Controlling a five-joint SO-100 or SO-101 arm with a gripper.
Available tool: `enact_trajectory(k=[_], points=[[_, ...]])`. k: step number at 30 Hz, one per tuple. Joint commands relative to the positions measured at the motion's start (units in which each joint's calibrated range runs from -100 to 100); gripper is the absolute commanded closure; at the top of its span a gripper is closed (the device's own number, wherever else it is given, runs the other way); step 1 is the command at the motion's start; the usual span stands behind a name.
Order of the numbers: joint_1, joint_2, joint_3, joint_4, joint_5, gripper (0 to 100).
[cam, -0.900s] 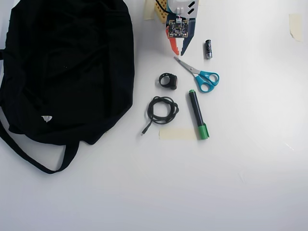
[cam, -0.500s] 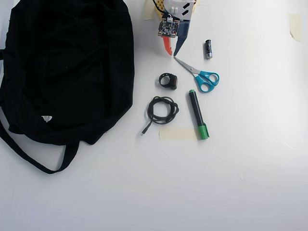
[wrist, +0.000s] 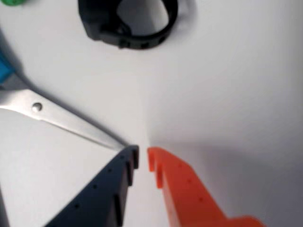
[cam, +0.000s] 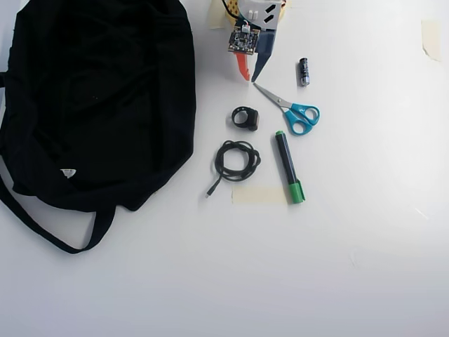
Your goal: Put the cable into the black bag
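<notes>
The gripper is held at the overhead view's top edge, its 2 fingers nearly closed on nothing beside the scissors, while the cable is left coiled right of the black bag.

Wrist view only: gripper comes in from the bottom edge, one finger dark navy/black on the left, one orange on the right, w/ small holes along both. Tips nearly together, just a thin slit of white table between them, nothing held. Scissors lie at left: silver blades w/ pivot screw, blade tip running down right to the dark finger's tip, touching or v. close, can't tell which. Bit of blue handle at left edge. Black ring-shaped strap at top, partly cut off, well apart from the fingertips. Small green bit in top-left corner, too little showing to identify.
</notes>
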Motion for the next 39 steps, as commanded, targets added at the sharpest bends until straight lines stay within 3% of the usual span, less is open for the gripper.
enact_trajectory(k=[1,31,39], points=[[-0.2,-0.1,1.6,1.5,-0.1,98],[-1.1,0.7,1.1,-0.2,-0.3,98],[-1.6,7.3,-10.8,-7.2,-0.5,98]])
